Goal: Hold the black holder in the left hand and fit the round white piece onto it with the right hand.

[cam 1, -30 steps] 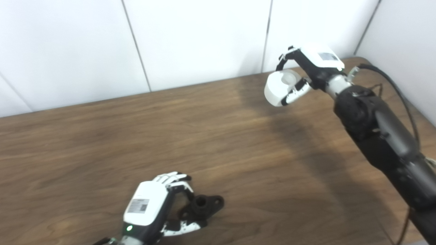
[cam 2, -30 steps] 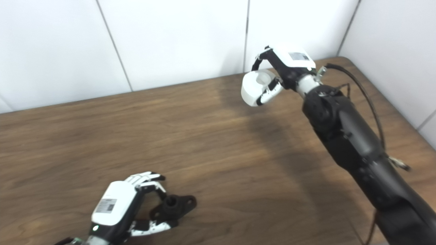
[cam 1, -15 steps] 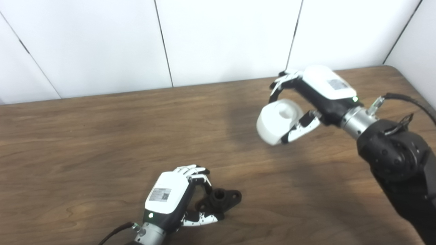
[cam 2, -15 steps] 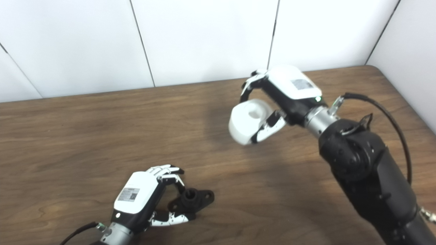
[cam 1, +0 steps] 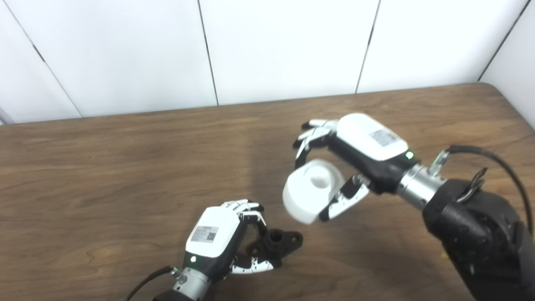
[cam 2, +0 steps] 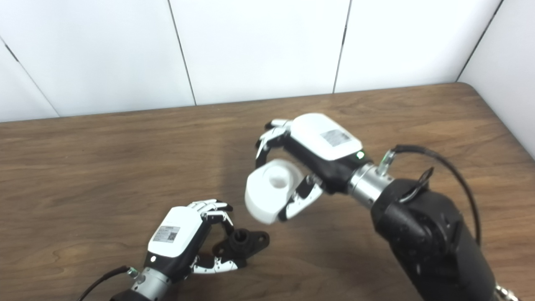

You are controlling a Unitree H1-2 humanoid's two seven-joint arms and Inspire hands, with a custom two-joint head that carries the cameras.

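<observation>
Two task parts are in view. The black holder (cam 1: 276, 242) sits low in the frame, slightly left of centre, its flat lobed base on the wooden table (cam 1: 104, 167) and its short bored hub pointing up. The left hand (cam 1: 219, 238) has its fingers and thumb closed around the holder's left side, fingers above and thumb below. The round white piece (cam 1: 311, 190) is in the middle of the frame, above and just right of the holder and apart from it, tilted with its central recess facing up. The right hand (cam 1: 355, 154) grips it, fingers curled over the far rim and thumb pressed under the near edge. The right forearm (cam 1: 472, 221) runs down to the lower right corner, with a black cable (cam 1: 497, 156) looping over it. White wall panels (cam 1: 284, 46) fill the top of the frame behind the table.
</observation>
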